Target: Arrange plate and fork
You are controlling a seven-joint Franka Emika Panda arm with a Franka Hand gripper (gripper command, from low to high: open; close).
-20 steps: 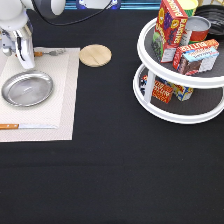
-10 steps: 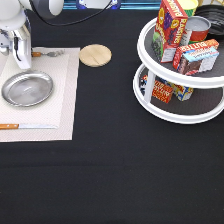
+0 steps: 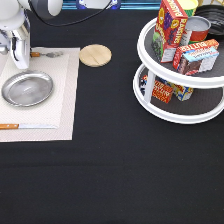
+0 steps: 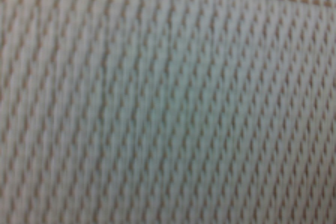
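The plate lies flat on a pale woven placemat at the left of the exterior view, on a black table. The fork is held in the gripper along the far edge of the placemat, just beyond the plate and apart from it, its wooden handle pointing left and its tines pointing right. A wooden-handled knife lies along the near side of the placemat, on the plate's other side.

The gripper stands low over the far-left part of the placemat, at the handle end of the fork and at the far rim of the plate; the claw has hold of the fork's handle, though whether it is wide or narrow cannot be told from this view. The wrist view shows only the weave of the placemat from close by.

A round wooden coaster sits on the table just right of the placemat's far corner. At the right stands a white two-tier turntable carrying boxes and cans.
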